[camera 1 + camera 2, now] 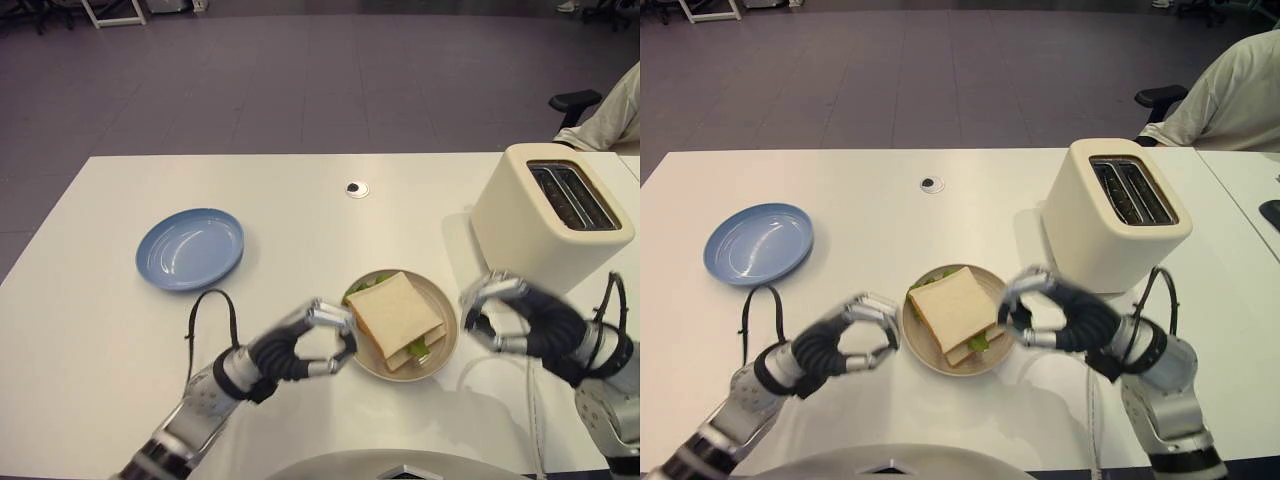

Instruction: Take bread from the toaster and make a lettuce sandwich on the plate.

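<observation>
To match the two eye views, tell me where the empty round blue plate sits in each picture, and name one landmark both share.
Left eye view: the round blue plate lies left of centre, at mid-height.
Right eye view: it lies near the left edge, at mid-height.
Shared landmark: the small round googly eye, up and right of the plate in both.

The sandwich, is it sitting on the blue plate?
No, the sandwich lies on the tan plate near the toaster, while the blue plate sits apart to the left.
</observation>
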